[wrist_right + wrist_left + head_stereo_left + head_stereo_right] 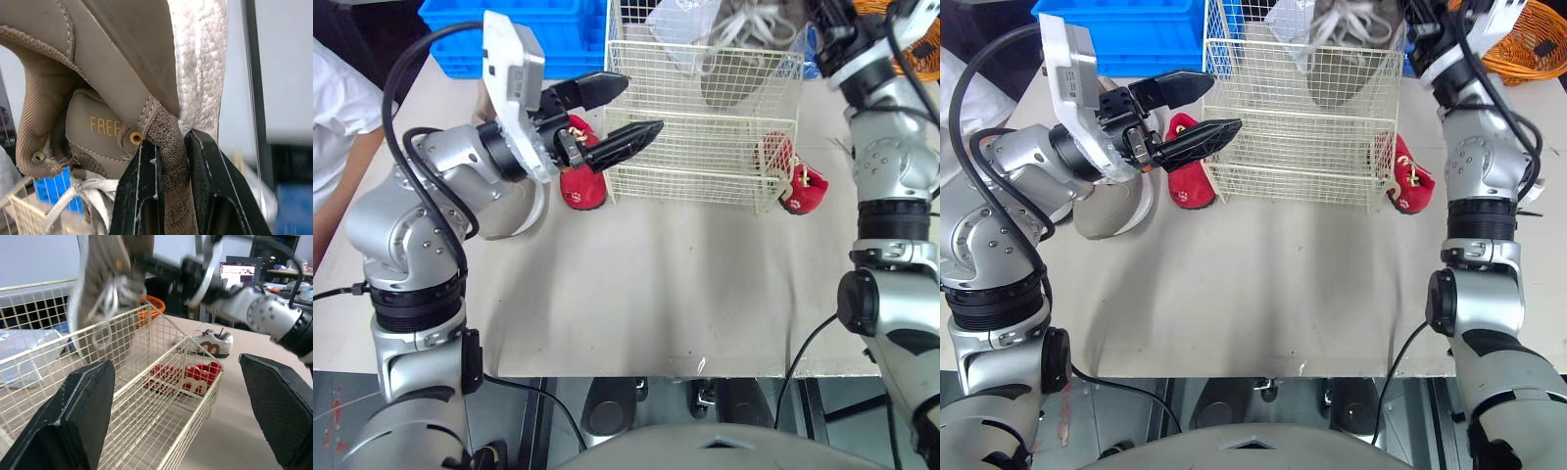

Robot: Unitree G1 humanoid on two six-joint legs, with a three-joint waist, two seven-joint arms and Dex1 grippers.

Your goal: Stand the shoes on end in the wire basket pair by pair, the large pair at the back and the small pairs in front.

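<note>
The cream wire basket (705, 162) stands at the back of the table. My right gripper (168, 147) is shut on the side of a large grey shoe (744, 59), which hangs toe-down over the basket's back part. My left gripper (641, 103) is open and holds nothing, level with the basket's front left corner. A small red shoe (582, 186) lies just below it. Another red shoe (800, 188) lies at the basket's right front corner. A second large grey shoe (514, 211) lies under my left forearm. A white and brown sneaker (208, 343) lies beyond the basket.
A clear plastic bag (680, 29) sits in the back of the basket. A blue crate (519, 34) stands behind my left arm and an orange basket (925, 54) at the back right. A person's sleeve (333, 108) shows at the left edge.
</note>
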